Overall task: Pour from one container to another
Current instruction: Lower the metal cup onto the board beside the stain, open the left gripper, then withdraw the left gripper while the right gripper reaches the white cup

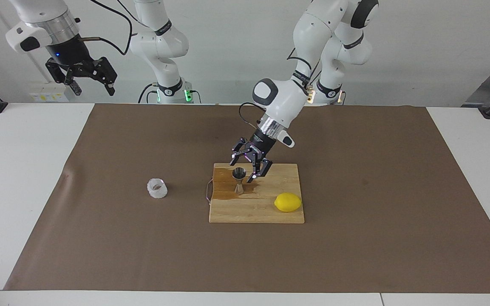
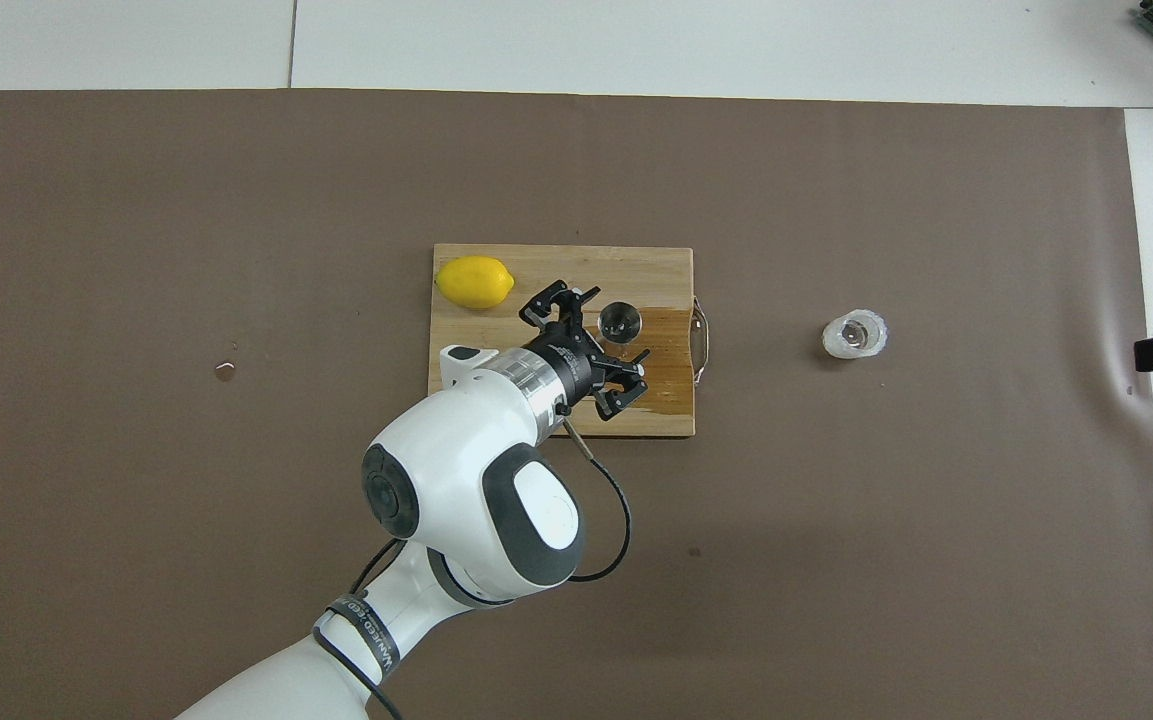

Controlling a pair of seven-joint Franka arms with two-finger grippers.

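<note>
lemon (image 1: 287,202) yellow | board (image 1: 270,212) tan, dark wet stain | jigger (image 1: 239,179) shiny steel | tumbler (image 1: 157,188) clear-whitish

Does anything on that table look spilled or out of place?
Yes. A dark wet patch stains the wooden cutting board around the foot of the upright steel jigger, at the board's handle end, which looks like spilled liquid. A small droplet also sits on the brown mat toward the left arm's end. The lemon and clear tumbler look undisturbed.
</note>
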